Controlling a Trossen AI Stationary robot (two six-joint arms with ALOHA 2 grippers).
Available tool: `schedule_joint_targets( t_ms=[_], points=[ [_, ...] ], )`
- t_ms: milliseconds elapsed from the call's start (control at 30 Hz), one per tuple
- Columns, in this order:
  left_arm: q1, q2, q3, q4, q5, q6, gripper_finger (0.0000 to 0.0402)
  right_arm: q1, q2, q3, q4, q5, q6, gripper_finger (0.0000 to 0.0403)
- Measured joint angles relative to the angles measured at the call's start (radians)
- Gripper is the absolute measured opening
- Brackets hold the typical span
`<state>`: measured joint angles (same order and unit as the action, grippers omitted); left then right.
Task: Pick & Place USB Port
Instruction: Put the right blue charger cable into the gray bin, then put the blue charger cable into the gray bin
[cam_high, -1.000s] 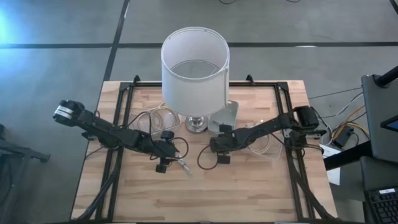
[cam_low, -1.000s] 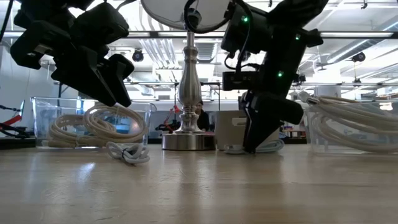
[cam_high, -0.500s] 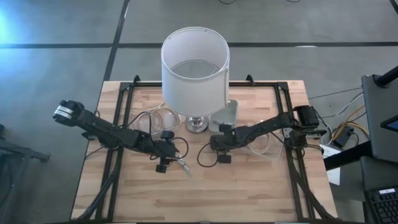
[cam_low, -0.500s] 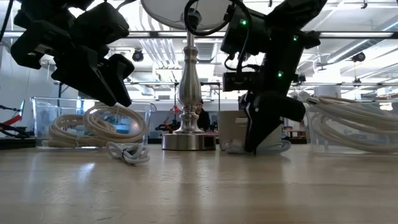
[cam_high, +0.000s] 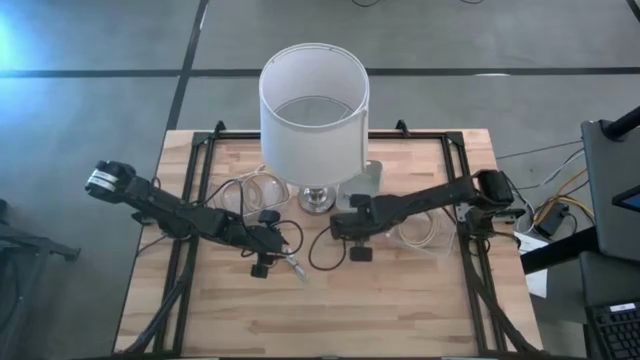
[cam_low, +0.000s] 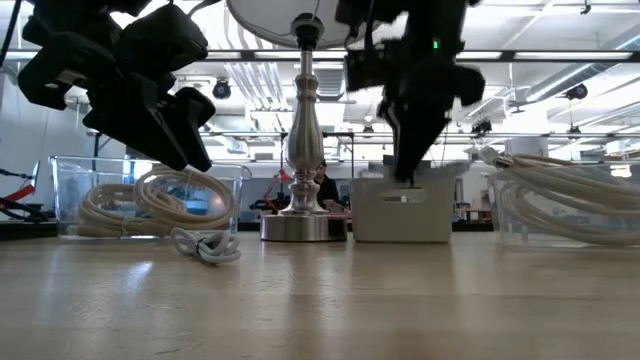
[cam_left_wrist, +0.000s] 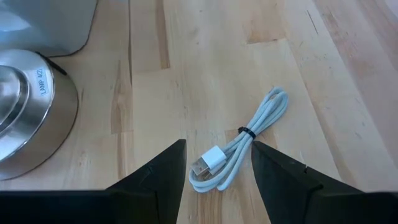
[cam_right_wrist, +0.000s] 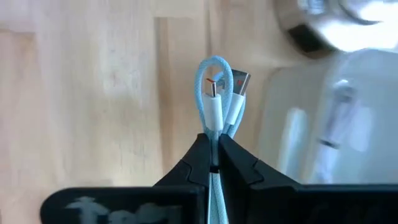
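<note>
A light-blue bundled USB cable (cam_right_wrist: 219, 93) is held in my shut right gripper (cam_right_wrist: 216, 142), above the table and near the white box (cam_right_wrist: 336, 124) and the lamp base (cam_right_wrist: 329, 15). In the high view this gripper (cam_high: 337, 228) is just right of the lamp. A second bundled white USB cable (cam_left_wrist: 239, 146) lies flat on the wood. My left gripper (cam_left_wrist: 217, 144) is open above it, with a finger on either side and not touching. That cable also shows in the low view (cam_low: 205, 245). My right gripper pinches the folded cable bundle (cam_right_wrist: 216, 127) between its two fingers, a little behind the looped end. The loop and both plugs (cam_right_wrist: 239, 82) stick out past the fingertips. The fingers lie along the bundle. The bundle is lifted clear of the table.
The lamp (cam_high: 314, 105) stands at the table's far middle, its metal base (cam_low: 303, 225) on the wood, with the white box (cam_low: 400, 210) beside it. Clear bins of coiled cables stand at the left (cam_low: 150, 200) and at the right (cam_low: 570, 200). The near half of the table (cam_high: 330, 310) is bare wood.
My right gripper has risen from the table beside the white box and gone a little toward the table's left edge, after closing on the light-blue cable, which is now lifted clear.
</note>
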<state>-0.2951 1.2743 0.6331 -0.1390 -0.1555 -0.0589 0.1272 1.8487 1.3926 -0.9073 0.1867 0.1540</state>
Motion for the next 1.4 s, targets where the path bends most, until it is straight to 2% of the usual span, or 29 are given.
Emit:
schedule_joint_targets(
  t_ms=[200,400,600,867,1000,1400],
  points=[
    [0.000,0.000,0.000,0.000,0.000,-0.002,0.0186,-0.001,-0.014,0.095,-0.142,0.125,-0.012,0.0014],
    [0.000,0.000,0.000,0.000,0.000,-0.002,0.0186,-0.018,-0.025,0.077,-0.141,0.328,-0.080,0.0013],
    [0.000,0.000,0.000,0.000,0.000,-0.006,0.0186,-0.095,-0.024,-0.018,-0.077,0.337,-0.108,0.0013],
    [0.000,0.000,0.000,0.000,0.000,-0.007,0.0186,-0.182,-0.024,-0.104,0.139,0.339,-0.162,0.0013],
    [0.000,0.000,0.000,0.000,0.000,-0.030,0.0186,-0.218,-0.024,-0.120,0.148,0.339,-0.164,0.0016],
    [0.000,0.000,0.000,0.006,0.000,-0.032,0.0186,-0.262,-0.024,-0.138,0.194,0.340,-0.196,0.0088]
  ],
)
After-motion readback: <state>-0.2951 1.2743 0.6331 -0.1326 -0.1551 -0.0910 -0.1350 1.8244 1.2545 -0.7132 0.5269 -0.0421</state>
